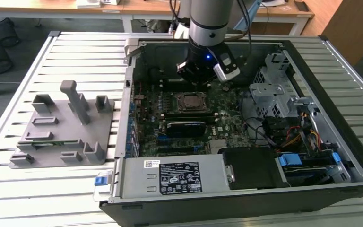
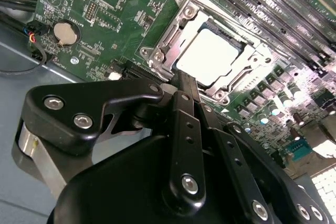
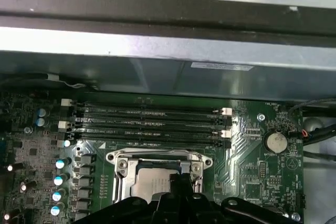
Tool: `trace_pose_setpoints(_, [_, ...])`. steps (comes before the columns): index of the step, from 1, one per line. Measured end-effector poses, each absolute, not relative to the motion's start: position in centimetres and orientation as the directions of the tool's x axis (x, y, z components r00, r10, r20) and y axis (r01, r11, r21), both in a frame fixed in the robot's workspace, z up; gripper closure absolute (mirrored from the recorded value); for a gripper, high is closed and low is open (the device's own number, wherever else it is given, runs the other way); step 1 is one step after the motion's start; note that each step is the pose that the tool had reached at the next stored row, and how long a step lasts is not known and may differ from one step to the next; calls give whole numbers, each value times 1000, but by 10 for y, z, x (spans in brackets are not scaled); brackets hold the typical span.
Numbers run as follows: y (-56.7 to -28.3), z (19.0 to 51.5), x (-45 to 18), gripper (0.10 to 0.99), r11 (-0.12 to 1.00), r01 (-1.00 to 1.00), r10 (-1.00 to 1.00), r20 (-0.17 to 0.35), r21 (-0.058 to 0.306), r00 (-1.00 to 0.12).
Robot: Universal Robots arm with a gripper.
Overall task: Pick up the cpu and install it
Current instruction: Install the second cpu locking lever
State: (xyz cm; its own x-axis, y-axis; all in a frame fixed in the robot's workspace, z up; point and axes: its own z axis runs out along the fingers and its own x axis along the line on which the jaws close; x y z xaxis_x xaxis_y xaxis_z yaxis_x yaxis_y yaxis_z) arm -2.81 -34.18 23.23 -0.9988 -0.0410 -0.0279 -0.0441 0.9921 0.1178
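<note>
Second wrist view showed the gripper nearest the lens, its thin fingers pressed together and holding nothing, their tips just above the near edge of the socket. Just beyond them the cpu lay flat inside the socket's metal frame, its pale top bare; by the look of it the chip was already seated, which would explain the empty fingers poised right above it.

Farther out ran the green board with a coin cell, and the dark memory slots lay past the socket in the first wrist view, below the case wall.

From the exterior view, the arm reached down into the open case, over the socket. A white-and-black label sat on the power supply at the near side, its print too small to make out. The grey fixture stood on the slatted table to the exterior view's left, well apart from the arm.
</note>
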Motion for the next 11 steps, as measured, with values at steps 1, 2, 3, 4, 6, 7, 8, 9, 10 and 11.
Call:
trace_pose_setpoints(1, [-342,233,-28,980,992,-44,-41,-28,118,-999])
trace_pose_setpoints(2, [-342,234,-28,980,992,-44,-41,-28,118,-999])
trace_pose_setpoints(3, [-343,235,-28,980,992,-44,-41,-28,118,-999])
trace_pose_setpoints(4, [-343,236,-28,980,992,-44,-41,-28,118,-999])
trace_pose_setpoints(6, [-343,241,-28,980,992,-44,-41,-27,118,-999])
trace_pose_setpoints(7, [-343,242,-28,980,992,-44,-41,-27,118,-999])
trace_pose_setpoints(8, [-343,243,-28,980,992,-44,-41,-26,118,-999])
trace_pose_setpoints(9, [-343,244,-28,980,992,-44,-41,-26,118,-999])
trace_pose_setpoints(10, [-344,244,-28,980,992,-44,-41,-24,118,-999])
trace_pose_setpoints(11, [-344,244,-28,980,992,-43,-41,-22,118,-999])
